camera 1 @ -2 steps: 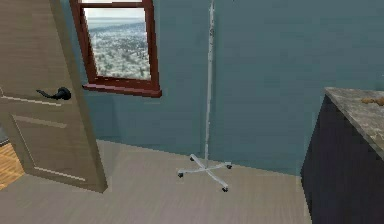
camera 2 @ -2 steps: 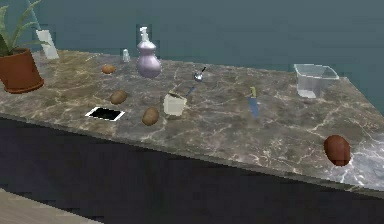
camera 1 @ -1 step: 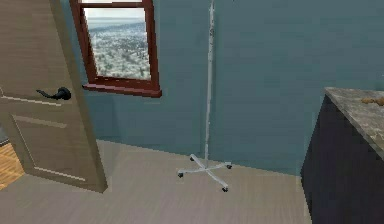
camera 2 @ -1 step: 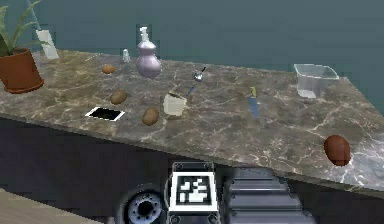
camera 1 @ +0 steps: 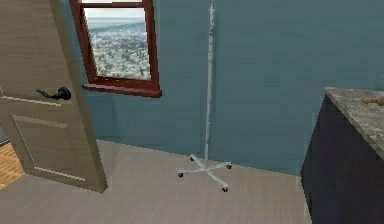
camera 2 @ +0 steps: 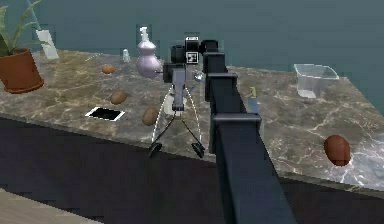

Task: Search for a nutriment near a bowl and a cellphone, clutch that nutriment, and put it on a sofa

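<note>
The pincer (camera 2: 177,148) shows against the marble counter (camera 2: 300,120), and it holds nothing. A brown potato-like lump (camera 2: 150,116) lies just left of its fingers. A second lump (camera 2: 118,97) and a flat cellphone (camera 2: 105,114) lie farther left.

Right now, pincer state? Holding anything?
Pincer: open, holding nothing; a brown lump lies near its far end on the countertop.

On the counter (camera 2: 290,125), the cellphone (camera 2: 105,114) lies right of the potted plant (camera 2: 20,68).
</note>
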You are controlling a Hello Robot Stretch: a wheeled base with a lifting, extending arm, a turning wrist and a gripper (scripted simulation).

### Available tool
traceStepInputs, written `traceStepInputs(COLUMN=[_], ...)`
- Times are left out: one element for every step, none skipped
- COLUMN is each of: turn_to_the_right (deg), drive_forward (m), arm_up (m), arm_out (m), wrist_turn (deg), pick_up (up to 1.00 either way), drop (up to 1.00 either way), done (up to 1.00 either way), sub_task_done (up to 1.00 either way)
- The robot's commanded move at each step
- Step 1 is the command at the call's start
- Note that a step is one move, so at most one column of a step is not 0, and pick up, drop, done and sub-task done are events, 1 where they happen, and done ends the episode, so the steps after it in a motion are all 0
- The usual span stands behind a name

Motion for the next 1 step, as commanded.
traceStepInputs(turn_to_the_right=[0.0], drive_forward=[0.0], arm_up=[0.0], arm_out=[0.0], wrist_turn=[45.0], pick_up=[0.0], drop=[0.0], done=[0.0], sub_task_done=[0.0])
